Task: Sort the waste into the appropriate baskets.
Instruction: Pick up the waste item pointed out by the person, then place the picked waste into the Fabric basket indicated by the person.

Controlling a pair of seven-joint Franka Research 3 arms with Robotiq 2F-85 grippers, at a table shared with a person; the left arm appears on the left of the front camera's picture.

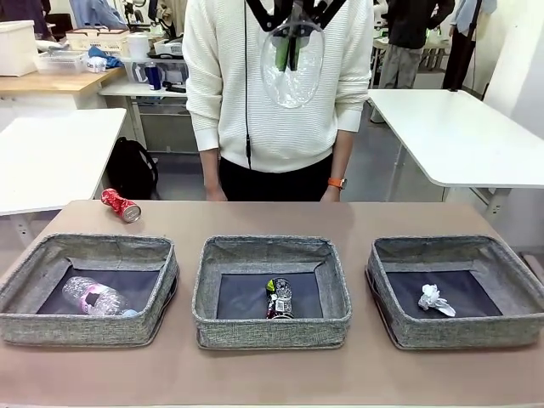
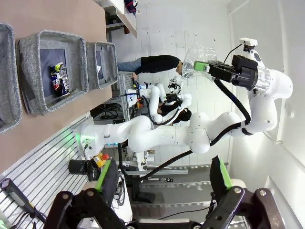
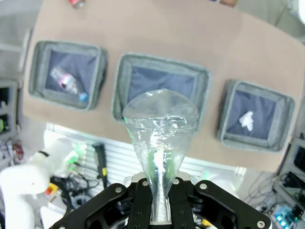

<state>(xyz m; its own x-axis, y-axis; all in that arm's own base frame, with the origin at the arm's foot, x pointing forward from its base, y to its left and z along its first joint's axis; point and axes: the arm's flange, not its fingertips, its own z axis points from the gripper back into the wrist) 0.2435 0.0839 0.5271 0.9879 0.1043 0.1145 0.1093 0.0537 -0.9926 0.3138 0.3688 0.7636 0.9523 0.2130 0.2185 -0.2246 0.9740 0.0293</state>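
Room: a workshop with white tables and shelves behind; in front, a brown table (image 1: 272,217) with a person in a white ribbed sweater (image 1: 280,119) standing at its far edge.
Baskets: three grey woven fabric baskets in a row across the lower frame: the left basket (image 1: 85,327), the middle basket (image 1: 272,331) and the right basket (image 1: 467,331).
Sorted, left: a clear plastic bottle with a pink label (image 1: 95,297) lies on its side in the left basket.
Sorted, middle: a dark silver-black can (image 1: 278,299) lies in the middle basket.
Sorted, right: a crumpled white paper wad (image 1: 435,300) sits in the right basket.
In hand: a clear plastic cup (image 3: 160,121), pinched at its narrow end by the right gripper (image 3: 160,191), whose jaws are clamped tight on it. In the front view it hangs at top centre, high above the table; the right wrist view looks down past it at the three baskets.
Left on the table: a red drink can (image 1: 121,205) lies on its side at upper left, near the far edge, outside every basket.
Left gripper: the left gripper (image 2: 162,167) is spread wide and empty, away from the table.
Progress: three items look placed, one is in the air and one is untouched, so I judge the sort past its halfway mark.
Remaining: the cup probably belongs with the bottle, the red can with the dark can.
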